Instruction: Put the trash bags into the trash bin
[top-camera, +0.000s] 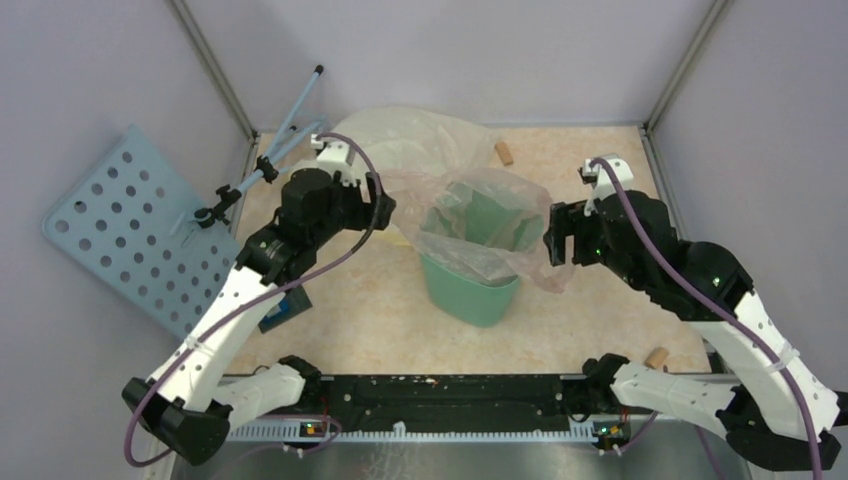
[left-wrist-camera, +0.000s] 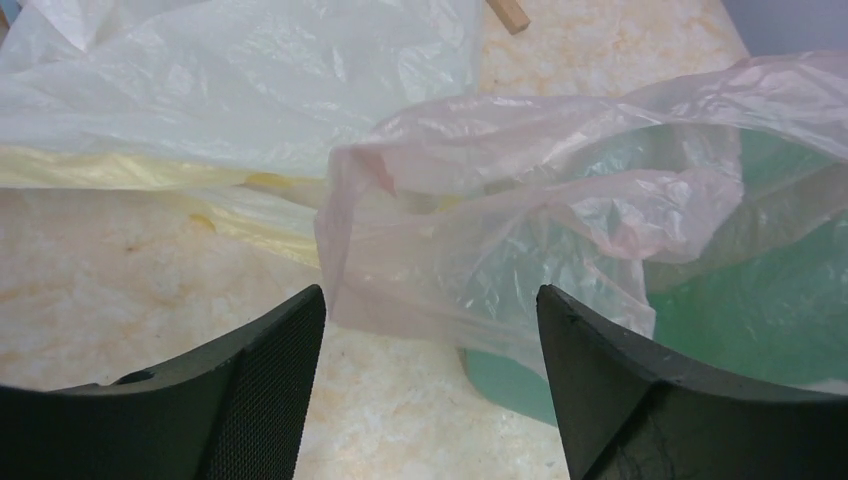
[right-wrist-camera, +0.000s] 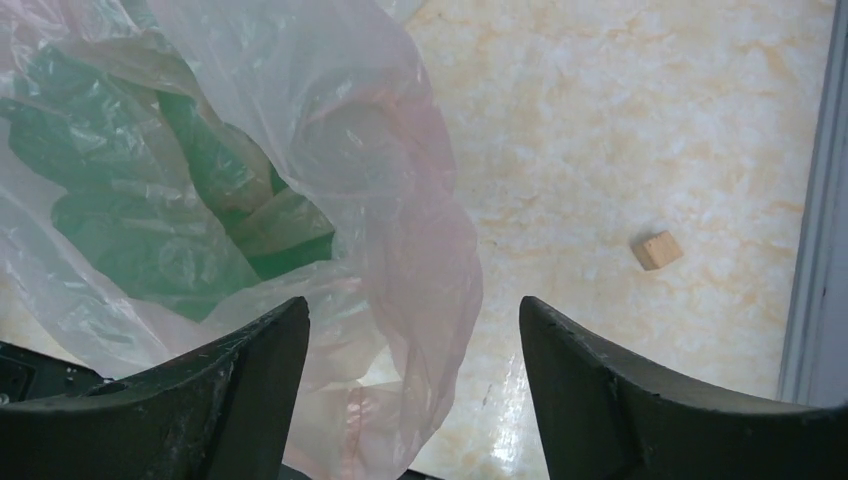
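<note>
Your left tool (left-wrist-camera: 430, 292) stands wide and your right tool (right-wrist-camera: 412, 302) is wide too, neither gripping anything. The pink trash bag (top-camera: 455, 190) drapes into and over the mint trash bin (top-camera: 470, 295), mid-worktop (top-camera: 360, 330), between both tools.

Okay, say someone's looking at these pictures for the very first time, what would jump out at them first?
The crinkly pale-pink bag stands out first, draped over and into the mint-green bin at the middle of the table. On either side, the left gripper and right gripper face it with jaws open. A larger pale-yellow bag lies behind the bin.
</note>
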